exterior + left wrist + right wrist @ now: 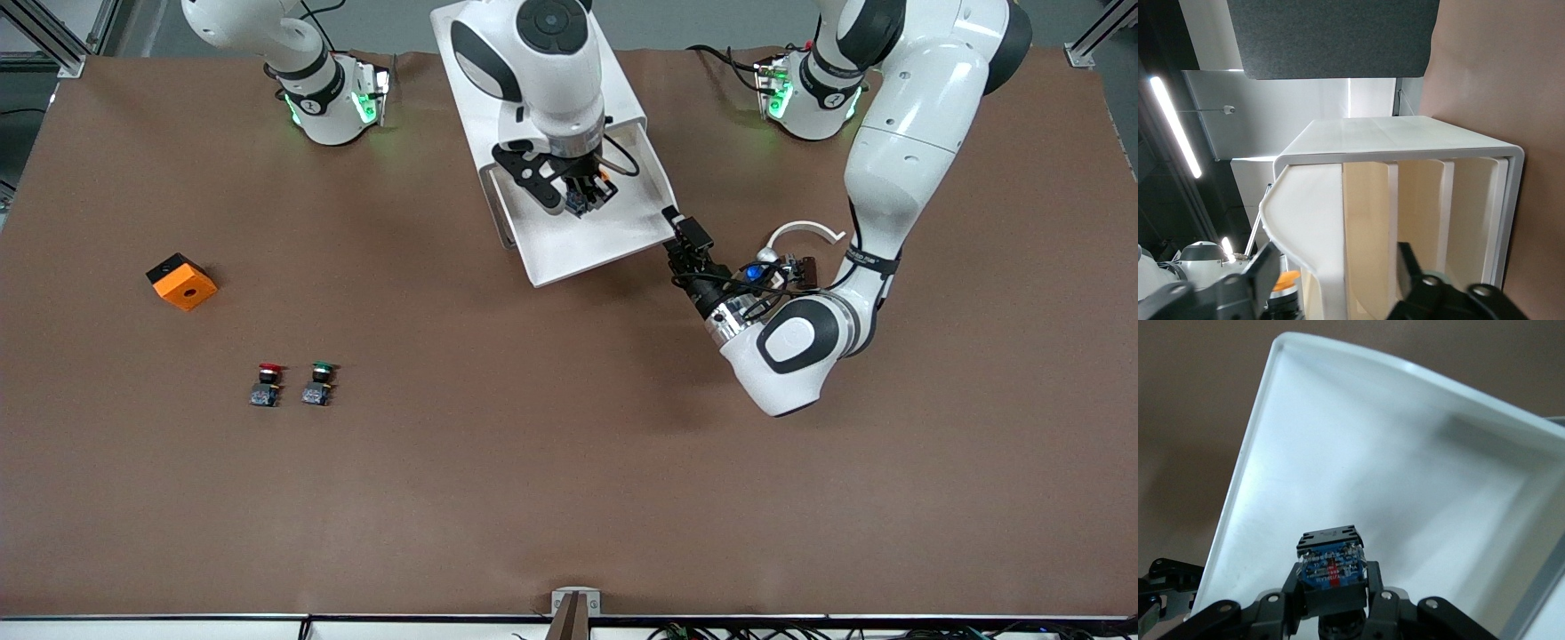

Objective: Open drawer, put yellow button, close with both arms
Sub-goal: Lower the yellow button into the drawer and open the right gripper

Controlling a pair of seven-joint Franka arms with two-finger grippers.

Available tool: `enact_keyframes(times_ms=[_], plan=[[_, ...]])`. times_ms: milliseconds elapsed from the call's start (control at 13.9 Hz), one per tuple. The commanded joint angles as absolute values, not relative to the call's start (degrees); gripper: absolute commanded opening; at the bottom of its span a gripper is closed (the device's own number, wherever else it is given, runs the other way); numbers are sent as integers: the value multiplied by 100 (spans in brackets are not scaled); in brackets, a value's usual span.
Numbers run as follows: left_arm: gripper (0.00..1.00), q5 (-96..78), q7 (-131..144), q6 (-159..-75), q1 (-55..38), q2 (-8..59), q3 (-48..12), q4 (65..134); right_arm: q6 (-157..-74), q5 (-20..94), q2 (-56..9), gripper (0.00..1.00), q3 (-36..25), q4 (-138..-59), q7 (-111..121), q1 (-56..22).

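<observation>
The drawer (587, 236) stands pulled out of the cabinet (542, 98). The right gripper (582, 196) hangs over it, clamped on the yellow button (1331, 563), not yet dropped. The left gripper (680, 240), jaws apart, sits at the drawer's corner. Release and closing remain.

drawer (569, 244) looks like smooth white plastic with a slight sheen, table (533, 462) is matte brown, kinda papery
</observation>
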State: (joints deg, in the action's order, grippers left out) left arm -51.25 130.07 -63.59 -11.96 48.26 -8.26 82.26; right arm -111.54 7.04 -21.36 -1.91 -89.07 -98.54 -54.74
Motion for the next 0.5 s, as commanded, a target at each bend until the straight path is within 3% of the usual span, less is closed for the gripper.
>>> enact_keyframes(times_ms=[0, 433], plan=[[100, -4922, 12623, -6354, -1160, 4729, -835, 8052, -11039, 519, -2627, 0, -272, -8333, -10178, -5660], [100, -4299, 11006, -6354, -1151, 4536, -853, 7787, -11039, 501, -2654, 0, -281, -8323, -10274, -5774]])
